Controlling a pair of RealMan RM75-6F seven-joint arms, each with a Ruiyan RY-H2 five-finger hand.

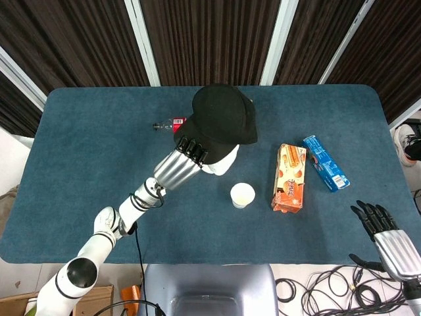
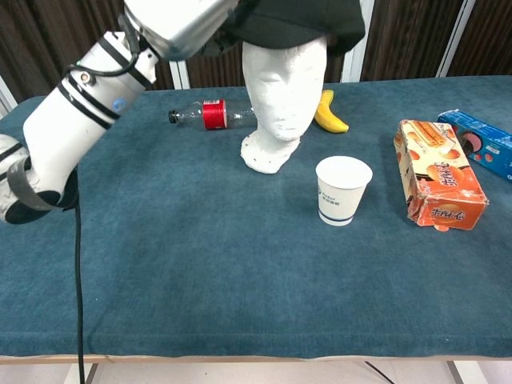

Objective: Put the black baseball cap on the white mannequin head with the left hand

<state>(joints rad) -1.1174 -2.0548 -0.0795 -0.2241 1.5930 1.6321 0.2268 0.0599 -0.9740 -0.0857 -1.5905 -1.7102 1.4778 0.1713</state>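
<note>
Head view shows the right hand (image 1: 388, 237) at the near right corner, over the table, with its fingers spread and nothing in them. On the blue table (image 1: 99, 171), nearest to the robot, a white paper cup (image 1: 242, 195) stands upright. To its right an orange snack box (image 1: 290, 178) lies flat, and further right a blue packet (image 1: 325, 162) lies near it, not touching.

The left arm reaches from the near left across the table. The left hand (image 1: 181, 164) grips the black baseball cap (image 1: 222, 121) at its edge, the fingers curled over the rim. The cap sits over the top of the white mannequin head (image 2: 280, 88); in the chest view the face stays uncovered below the cap. I cannot tell if the cap rests fully on the head.

Behind the head, on the left, a clear bottle (image 2: 206, 114) with a red label lies on its side. On the right, a banana (image 2: 330, 114) lies just beside the head.
</note>
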